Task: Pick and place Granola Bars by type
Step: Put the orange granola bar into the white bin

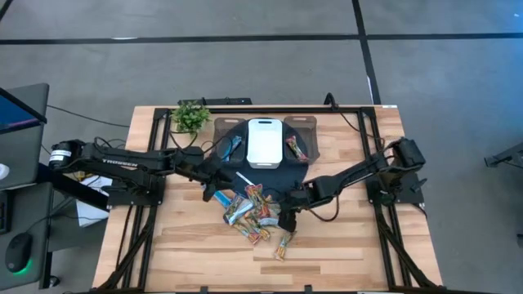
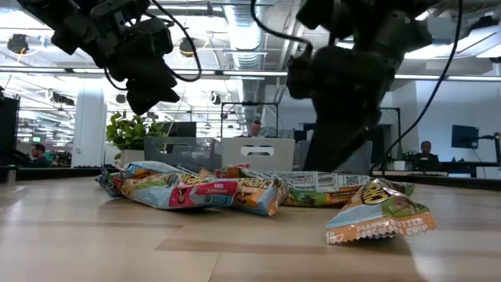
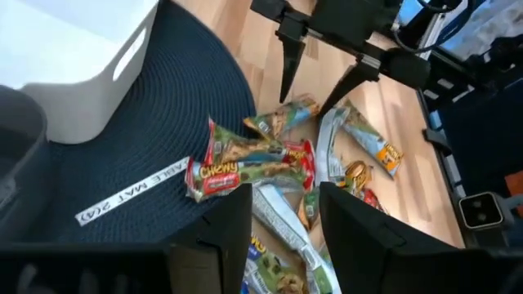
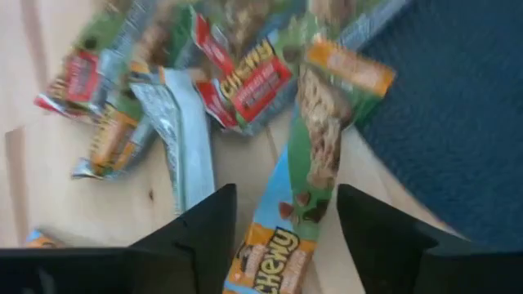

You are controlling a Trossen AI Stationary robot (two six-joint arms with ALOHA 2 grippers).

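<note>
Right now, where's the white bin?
In the high view the white bin sits at the back middle of the table on the dark round mat, between two dark see-through bins with a bar in each, with the bar pile nearer the front.

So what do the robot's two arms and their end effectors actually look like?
Both are black jointed arms trailing black cables. The left arm carries white TROSSEN lettering along its link. The left end effector and the right end effector each have two flat, dark, wedge-shaped fingers.

Two granola bars (image 1: pixel 230 148) lie in trays; the heaped pile (image 1: pixel 255 214) cannot be counted exactly.
</note>
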